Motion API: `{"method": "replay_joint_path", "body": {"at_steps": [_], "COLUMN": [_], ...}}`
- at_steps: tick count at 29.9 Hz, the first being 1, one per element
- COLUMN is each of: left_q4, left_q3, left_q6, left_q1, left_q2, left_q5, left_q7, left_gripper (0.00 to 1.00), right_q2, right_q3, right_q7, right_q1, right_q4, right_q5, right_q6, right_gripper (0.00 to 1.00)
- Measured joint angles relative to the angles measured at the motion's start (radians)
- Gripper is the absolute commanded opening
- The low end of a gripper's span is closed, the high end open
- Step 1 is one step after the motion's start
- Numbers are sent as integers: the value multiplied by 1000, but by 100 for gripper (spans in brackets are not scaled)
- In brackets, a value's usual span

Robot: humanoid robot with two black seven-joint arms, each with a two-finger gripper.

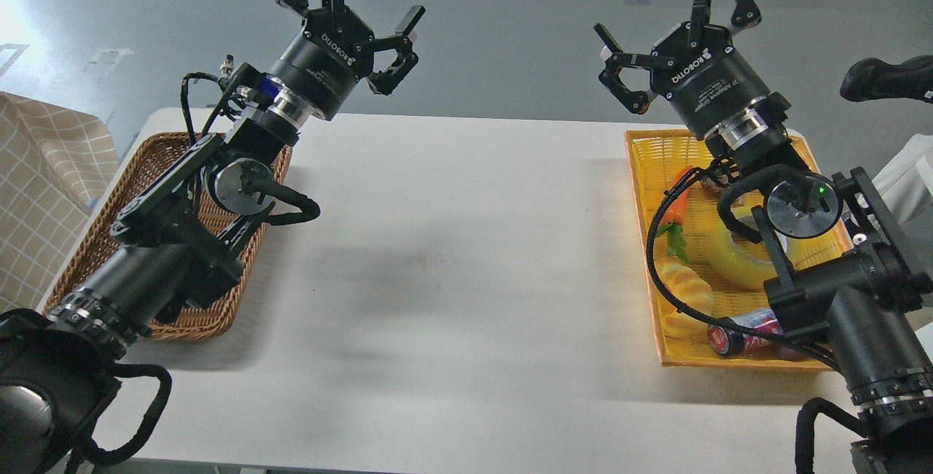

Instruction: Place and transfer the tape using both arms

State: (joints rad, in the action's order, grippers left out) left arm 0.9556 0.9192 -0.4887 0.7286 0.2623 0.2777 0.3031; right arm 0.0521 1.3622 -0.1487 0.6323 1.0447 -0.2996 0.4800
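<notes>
The tape [738, 257], a glossy yellow roll with a pale core, lies in the yellow basket [647, 168] at the right, partly hidden behind my right arm. My right gripper [674, 18] is open and empty, raised high above the basket's far end. My left gripper [357, 11] is open and empty, raised above the far left of the white table [452, 255], beyond the brown wicker basket [149, 160].
The yellow basket also holds a toy carrot [674, 200], a pale ridged croissant-like toy [685, 292] and a dark can [743, 332]. A checked cloth [44, 182] lies at the far left. A person's dark shoe [885, 80] shows at the right edge.
</notes>
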Motion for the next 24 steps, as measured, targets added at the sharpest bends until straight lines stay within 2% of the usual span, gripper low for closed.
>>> {"method": "replay_joint_path", "body": {"at_steps": [12, 16, 24], "left_q4": [0, 0, 1], "left_q3": [1, 1, 1], "left_q6": [0, 0, 0], "left_q1": [0, 0, 0], "left_q2": [0, 3, 2], "left_q5": [0, 0, 0], "left_q7": [-1, -1, -1], "left_gripper": [98, 98, 98], "right_q2": [0, 14, 178], "right_q3": [-1, -57, -304], "right_q7": [0, -2, 1], "right_q1": [-3, 1, 69], "right_q4": [2, -1, 1], "right_q5": [-2, -10, -16], "right_q6": [0, -1, -9], "right_gripper": [100, 100, 100]}}
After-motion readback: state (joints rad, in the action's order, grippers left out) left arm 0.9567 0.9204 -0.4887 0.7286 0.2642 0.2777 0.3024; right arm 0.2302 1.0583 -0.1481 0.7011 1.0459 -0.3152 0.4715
